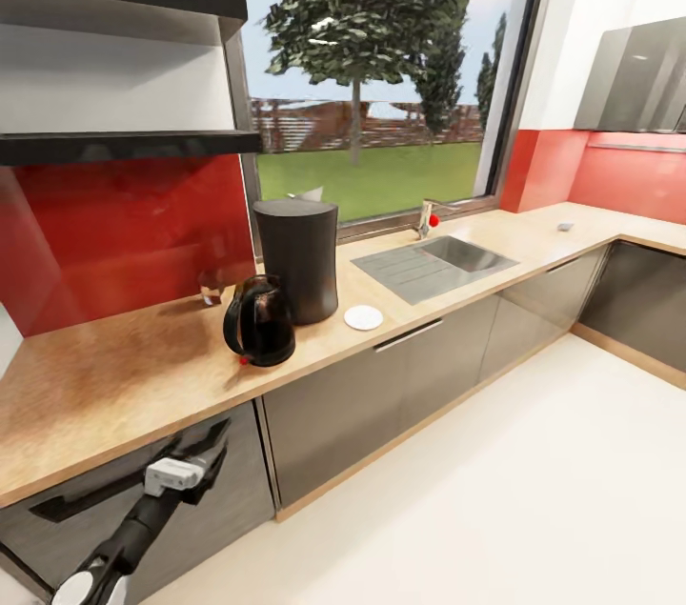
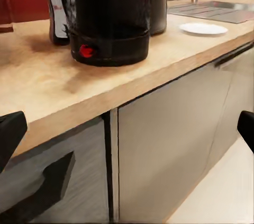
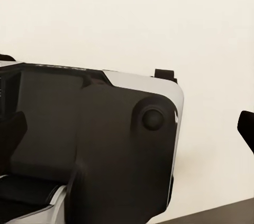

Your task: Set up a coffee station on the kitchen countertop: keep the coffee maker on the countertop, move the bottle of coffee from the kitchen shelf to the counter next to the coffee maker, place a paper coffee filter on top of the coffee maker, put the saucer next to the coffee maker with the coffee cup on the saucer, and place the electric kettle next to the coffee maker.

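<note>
While the head camera looked down over the long light-wood counter (image 1: 124, 376), the tall dark-grey coffee maker (image 1: 297, 257) stood upright on it, back toward the window. At its seven o'clock, touching or just beside it, sat the squat smoky electric kettle with its black loop handle (image 1: 258, 321), red switch low on its base. At the coffee maker's four o'clock, just beside its foot, lay the small flat white saucer (image 1: 363, 317), and further toward two o'clock came the inset grey steel sink (image 1: 433, 264). From the left wrist camera, the small dark jar of coffee with a white label (image 2: 57, 12) stood on the counter right behind the kettle. Up on the wall at ten o'clock hung the thin dark-grey floating shelf (image 1: 124, 146). Low at seven o'clock, in front of the grey cabinet fronts (image 1: 381, 386), the left end effector (image 1: 187, 467) hung with its fingers spread well apart, gripping nothing. The right end effector's (image 3: 124, 128) finger tips sat at opposite edges of its own camera, apart, over the robot's dark body.
</note>
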Motion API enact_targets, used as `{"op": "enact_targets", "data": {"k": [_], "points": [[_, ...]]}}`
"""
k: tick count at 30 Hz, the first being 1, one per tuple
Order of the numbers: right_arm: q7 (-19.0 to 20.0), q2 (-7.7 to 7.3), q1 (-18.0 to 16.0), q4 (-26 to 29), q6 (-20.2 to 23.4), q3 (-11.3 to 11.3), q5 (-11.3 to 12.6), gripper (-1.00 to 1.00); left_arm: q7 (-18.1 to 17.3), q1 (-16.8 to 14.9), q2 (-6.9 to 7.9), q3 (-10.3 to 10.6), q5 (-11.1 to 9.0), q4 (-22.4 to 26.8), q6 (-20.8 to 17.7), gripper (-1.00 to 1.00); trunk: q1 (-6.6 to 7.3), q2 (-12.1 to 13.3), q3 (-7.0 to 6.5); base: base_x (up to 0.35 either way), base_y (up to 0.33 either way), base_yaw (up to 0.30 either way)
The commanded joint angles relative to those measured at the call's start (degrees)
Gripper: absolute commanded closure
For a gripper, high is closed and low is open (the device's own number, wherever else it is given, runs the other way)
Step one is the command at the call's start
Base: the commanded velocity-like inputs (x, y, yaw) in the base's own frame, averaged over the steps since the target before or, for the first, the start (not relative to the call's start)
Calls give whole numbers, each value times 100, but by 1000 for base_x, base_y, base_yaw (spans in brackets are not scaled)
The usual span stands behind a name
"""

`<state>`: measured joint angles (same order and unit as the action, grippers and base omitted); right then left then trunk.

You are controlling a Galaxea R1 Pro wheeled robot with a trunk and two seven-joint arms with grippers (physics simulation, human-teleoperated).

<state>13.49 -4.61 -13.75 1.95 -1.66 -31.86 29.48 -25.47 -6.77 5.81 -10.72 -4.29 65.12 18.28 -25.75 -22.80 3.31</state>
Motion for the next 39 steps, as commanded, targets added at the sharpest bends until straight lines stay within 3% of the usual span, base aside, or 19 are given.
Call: {"op": "enact_targets", "data": {"k": [1, 4, 7, 11, 18, 19, 20, 23, 26, 27, 31, 39], "points": [[22, 0, -5, -4, -18, -48, 57, -100, -51, 71, -1, -8, -133, -4, 63, -100, -4, -12, 12, 0, 0, 0], [22, 2, -5, -2, -20, -48, 57, -100, -74, 483, 2, -9, -528, -7, 467, -100, -4, -12, 12, 0, 0, 0], [22, 3, -5, -2, -23, -48, 57, -100, -89, 772, 6, -3, -661, -25, 630, -100, -4, -12, 12, 0, 0, 0], [22, 3, -5, -1, -26, -43, 57, -100, -96, 996, 8, -1, -682, -354, 697, -100, -4, -12, 12, 0, 0, 0], [26, 3, -5, -1, -20, -33, 63, -100, -59, 1111, 92, -13, -652, -1503, 697, -100, -4, -12, 12, 0, 0, 0], [24, 3, -5, -1, -19, -32, 64, -100, -54, 1116, 124, -13, -636, -1736, 691, -100, -4, -12, 12, 0, 0, 0], [29, -2, -5, -1, -19, -25, 66, -100, -35, 1123, 291, -10, -550, -2481, 657, -100, -4, -12, 12, 0, 0, 0], [26, -4, -5, -6, -19, -17, 66, -100, 112, 1123, 490, -15, -534, -3344, 628, -100, -4, -12, 12, 0, 0, 0], [23, -5, -5, -9, -19, -17, 66, -100, 664, 1106, 565, 28, -514, -4697, 642, -100, -4, -12, 12, 0, 0, -28], [23, -5, -5, -10, -19, -19, 66, -100, 1130, 1101, 541, 75, -496, -5232, 640, -100, -4, -12, 12, 0, 0, -231], [17, -13, -5, -17, -19, -14, 66, -100, 1409, 1099, 525, 83, -386, -5480, 633, -100, -4, -12, 12, 0, 0, -267], [-165, -21, -5, -15, -22, 3, 76, -100, 1541, 1100, 529, 98, 405, -6114, 405, -100, -4, -12, 12, 0, 0, -296]]}}
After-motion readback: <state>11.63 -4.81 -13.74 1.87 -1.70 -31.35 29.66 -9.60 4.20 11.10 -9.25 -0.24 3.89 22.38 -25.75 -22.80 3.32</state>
